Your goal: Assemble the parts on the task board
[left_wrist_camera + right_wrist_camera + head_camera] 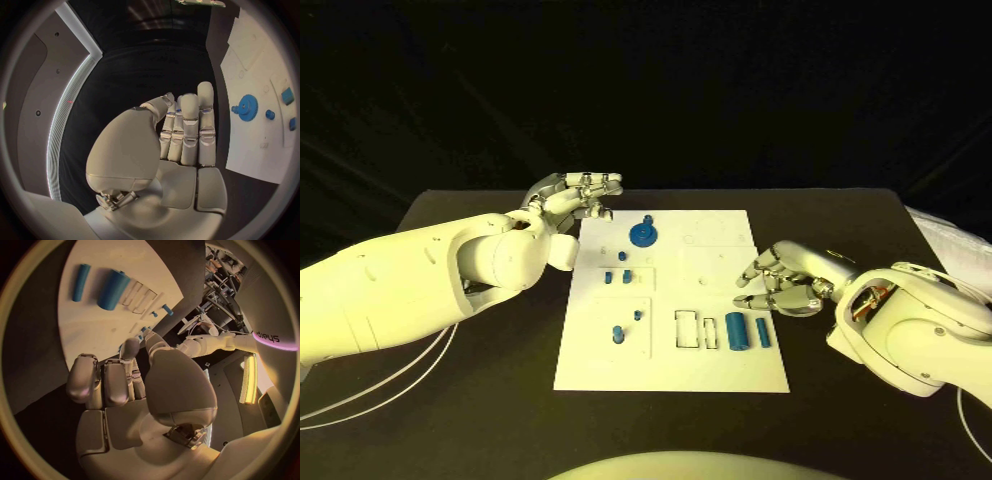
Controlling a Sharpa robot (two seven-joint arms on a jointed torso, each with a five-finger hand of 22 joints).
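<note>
Left hand (578, 198) at board (733, 375) far-left corner, right hand (783, 278) at right edge: both curled, empty. Risk: fingers knocking loose gear (643, 235), cylinders (736, 332).

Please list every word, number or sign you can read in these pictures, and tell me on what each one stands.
"sharpa": dark letters, seen upside down, on the robot's body at the edge of the right wrist view; partly blurred, so the reading is probable.
The task board carries only thin outlines, no readable text.
The blue parts bear no markings.
</note>
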